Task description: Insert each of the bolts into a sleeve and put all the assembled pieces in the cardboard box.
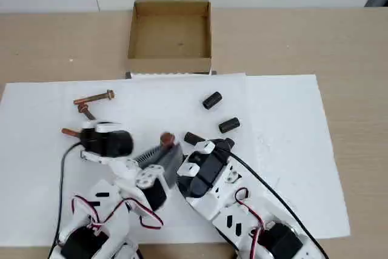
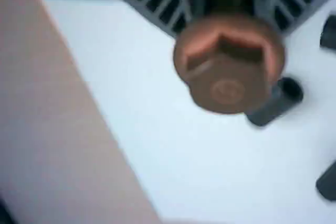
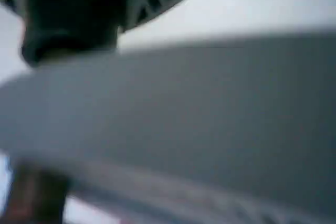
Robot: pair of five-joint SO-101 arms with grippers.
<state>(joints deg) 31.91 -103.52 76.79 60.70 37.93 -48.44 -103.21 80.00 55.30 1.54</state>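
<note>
Nearest the arms, finds the left gripper [image 1: 163, 145] clamped on a copper bolt [image 1: 167, 139], jaws closed on the shank and the hex head clear of them. Cannot tell from here which way the shank tip points. Just beside it, meets the right gripper [image 1: 204, 145], closed, as far as can be judged, on a black sleeve [image 1: 193, 139] that juts toward the bolt. Shows bolt and sleeve near each other above the white paper sheet [image 1: 285, 150], but apart and not yet joined. Reads, then, as the first insertion under way, with nothing assembled so far. Calls next for lining the shank tip up with the sleeve's bore, then pushing straight along that axis while both grips hold firm; risks a jam or a slipped part if done off-line. Farther out on the sheet, leaves three loose sleeves [image 1: 211, 100] [image 1: 228, 125] beyond the right gripper. Also leaves three loose bolts [image 1: 94, 97] [image 1: 85, 110] [image 1: 68, 131] over by the left arm, the last touching that arm's body. Farthest off, past the sheet's edge, waits the cardboard box [image 1: 130, 34], open-topped and with nothing in it.
</note>
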